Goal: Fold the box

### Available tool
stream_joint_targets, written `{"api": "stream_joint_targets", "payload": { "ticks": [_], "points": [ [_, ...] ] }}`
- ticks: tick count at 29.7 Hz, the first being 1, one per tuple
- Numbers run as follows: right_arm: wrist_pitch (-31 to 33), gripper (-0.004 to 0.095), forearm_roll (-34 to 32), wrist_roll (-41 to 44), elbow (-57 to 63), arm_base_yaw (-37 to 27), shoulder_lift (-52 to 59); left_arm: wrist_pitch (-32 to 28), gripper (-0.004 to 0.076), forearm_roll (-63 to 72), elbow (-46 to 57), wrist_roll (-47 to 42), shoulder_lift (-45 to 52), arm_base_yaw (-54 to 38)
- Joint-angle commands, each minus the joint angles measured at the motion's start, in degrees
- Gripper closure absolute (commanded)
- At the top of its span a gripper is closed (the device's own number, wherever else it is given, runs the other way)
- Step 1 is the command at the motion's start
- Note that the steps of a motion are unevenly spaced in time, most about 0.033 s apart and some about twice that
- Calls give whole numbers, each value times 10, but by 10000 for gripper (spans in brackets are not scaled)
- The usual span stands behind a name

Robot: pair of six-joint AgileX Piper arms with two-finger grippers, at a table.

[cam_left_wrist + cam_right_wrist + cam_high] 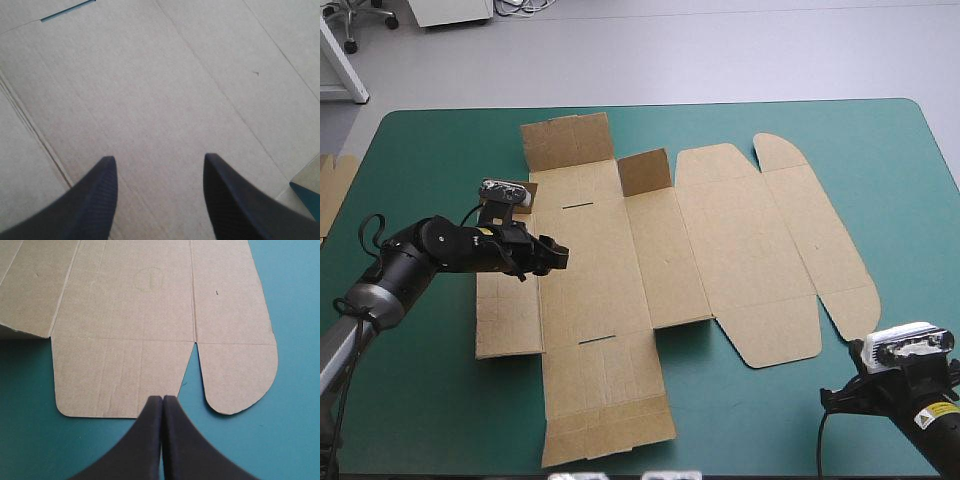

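Spare board [332,190] is lying at the left edge of the teal-green cover [430,400].

Left gripper [552,255] is hanging over the left part of the box [660,270] and pointing right. In its wrist view the fingers are standing apart [159,157], with only brown board [175,90] showing beneath.

The box is lying mid-table as a flat cut sheet, its long run of panels going across the table and its rounded lid end pointing right. Two far flaps are standing up.

Right gripper [835,398] is sitting near the table's near right corner, off the box. Its fingers are pressing together [162,397], aiming at the notch between the sheet's [125,305] rounded flaps.
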State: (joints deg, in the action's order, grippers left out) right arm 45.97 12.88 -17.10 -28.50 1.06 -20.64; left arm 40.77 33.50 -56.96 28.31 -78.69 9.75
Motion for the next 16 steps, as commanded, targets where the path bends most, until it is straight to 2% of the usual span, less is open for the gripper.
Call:
{"api": "stream_joint_targets", "payload": {
  "ticks": [1, 16],
  "points": [
    [-33, 925, 8, -5, -14, 2, -5, -23, 339, 15, -19, 4, 6, 7],
    [-33, 925, 8, -5, -14, 2, -5, -27, 339, 45, -19, 15, -8, 7]
  ]
}}
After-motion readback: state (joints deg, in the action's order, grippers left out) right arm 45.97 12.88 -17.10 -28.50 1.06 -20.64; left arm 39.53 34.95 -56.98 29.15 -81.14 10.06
